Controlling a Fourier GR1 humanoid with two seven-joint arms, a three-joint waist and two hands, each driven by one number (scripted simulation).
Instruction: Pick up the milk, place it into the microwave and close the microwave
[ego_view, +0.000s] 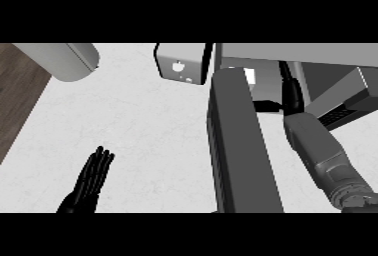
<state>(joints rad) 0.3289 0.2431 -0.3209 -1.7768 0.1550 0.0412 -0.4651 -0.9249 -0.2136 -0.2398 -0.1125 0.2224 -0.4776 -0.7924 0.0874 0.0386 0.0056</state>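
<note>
Microwave (310, 55) at counter (148, 125) far right edge, door (240, 145) swung open toward the near edge; right forearm (317, 145) reaching into the cavity, right hand (290, 95) deep inside, fingers not discernible. Milk nowhere clearly in sight, probably inside with that hand, so placing looks underway or done; withdrawal and door closing left. Left hand (90, 182) resting near the near-left edge, fingers straight and together.
</note>
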